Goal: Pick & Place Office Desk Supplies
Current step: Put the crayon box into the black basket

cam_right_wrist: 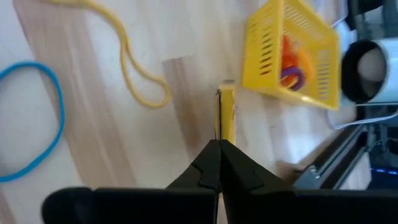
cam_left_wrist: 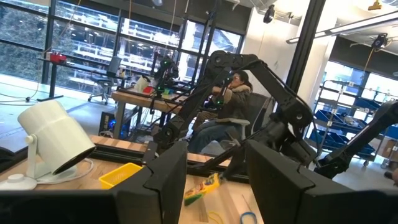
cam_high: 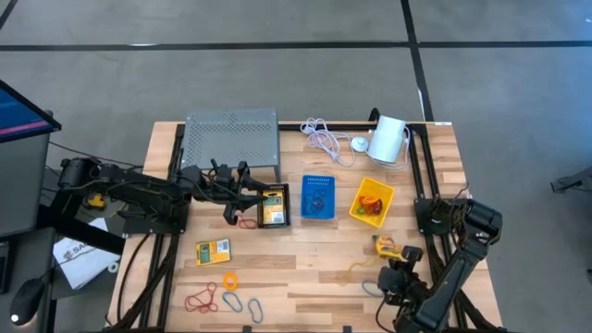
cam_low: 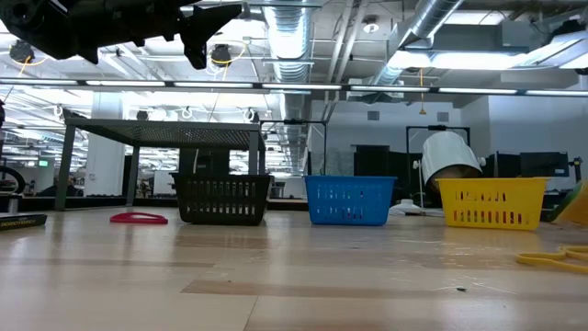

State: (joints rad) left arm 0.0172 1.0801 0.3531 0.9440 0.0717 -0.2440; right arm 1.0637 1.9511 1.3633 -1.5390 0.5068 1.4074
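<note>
At four o'clock on the desk [cam_high: 305, 268], the right tool [cam_high: 393, 275] hangs with fingers pressed together on a yellow card packet [cam_high: 386, 247]; judged, it should keep them shut and carry the packet. The left tool [cam_high: 242, 194], half apart and seemingly empty, hovers beside the black bin [cam_high: 272, 205] at ten o'clock. Three bins, three packets, roughly eight loose loops.

From my remote station I saw a grey floor [cam_high: 277, 74] crossed by dark lines around the wooden table [cam_high: 305, 268]. Overhead ran exposed silver ducts [cam_low: 294, 37] and strip lights. Tall windows [cam_left_wrist: 81, 43] lit a workbench [cam_left_wrist: 140, 99], where a person [cam_left_wrist: 230, 106] sat.
</note>
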